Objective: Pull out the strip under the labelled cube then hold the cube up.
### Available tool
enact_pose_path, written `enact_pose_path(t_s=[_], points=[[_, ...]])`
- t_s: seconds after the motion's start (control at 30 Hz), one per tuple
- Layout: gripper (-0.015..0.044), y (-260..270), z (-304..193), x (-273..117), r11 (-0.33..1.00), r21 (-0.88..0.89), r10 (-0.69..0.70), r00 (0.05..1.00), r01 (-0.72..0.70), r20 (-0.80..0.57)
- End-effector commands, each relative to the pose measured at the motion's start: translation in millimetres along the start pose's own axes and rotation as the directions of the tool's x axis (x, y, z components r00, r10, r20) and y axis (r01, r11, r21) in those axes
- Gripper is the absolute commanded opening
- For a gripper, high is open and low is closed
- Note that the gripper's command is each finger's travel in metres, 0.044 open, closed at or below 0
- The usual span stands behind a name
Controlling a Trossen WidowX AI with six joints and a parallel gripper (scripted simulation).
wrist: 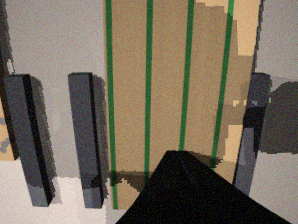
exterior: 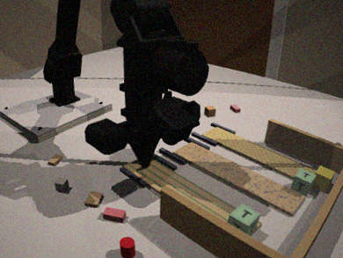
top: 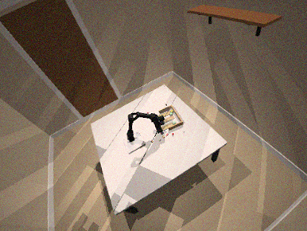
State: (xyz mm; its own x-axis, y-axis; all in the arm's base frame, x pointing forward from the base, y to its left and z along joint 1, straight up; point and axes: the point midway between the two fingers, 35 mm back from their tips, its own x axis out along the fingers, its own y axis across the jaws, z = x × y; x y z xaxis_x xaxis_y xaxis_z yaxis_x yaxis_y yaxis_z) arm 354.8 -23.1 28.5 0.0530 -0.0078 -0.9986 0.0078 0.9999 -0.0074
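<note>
A pale green cube marked T (exterior: 244, 219) (top: 174, 123) rests on the inner end of the strip with green lines (exterior: 181, 185) (wrist: 165, 75). A second green cube marked T (exterior: 304, 181) stands deeper in the tray, by the inner ends of the speckled strip (exterior: 233, 172) and the yellow patterned strip (exterior: 253, 151); its exact support is unclear. My gripper (exterior: 145, 165) (wrist: 175, 160) is shut and empty, pointing down at the outer end of the green-lined strip, within its width. Whether the tip touches the strip is hard to tell.
A low wooden-walled tray (exterior: 210, 220) surrounds the inner ends of the strips. Dark rails (wrist: 85, 140) flank the strips. A yellow cube (exterior: 325, 178) stands beside the second green cube. A red cylinder (exterior: 127, 248), a pink block (exterior: 114, 214) and a grey cube (exterior: 62, 185) lie outside the tray.
</note>
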Motion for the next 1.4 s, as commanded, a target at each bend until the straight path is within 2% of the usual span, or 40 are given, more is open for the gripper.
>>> enact_pose_path(t_s=[0.0,1.37], points=[[0.0000,0,-12,6,1.000,-0.002,0.004,1.000,-0.004,-0.026],[0.0000,-1,-74,6,1.000,-0.003,0.003,1.000,-0.003,-0.030]])
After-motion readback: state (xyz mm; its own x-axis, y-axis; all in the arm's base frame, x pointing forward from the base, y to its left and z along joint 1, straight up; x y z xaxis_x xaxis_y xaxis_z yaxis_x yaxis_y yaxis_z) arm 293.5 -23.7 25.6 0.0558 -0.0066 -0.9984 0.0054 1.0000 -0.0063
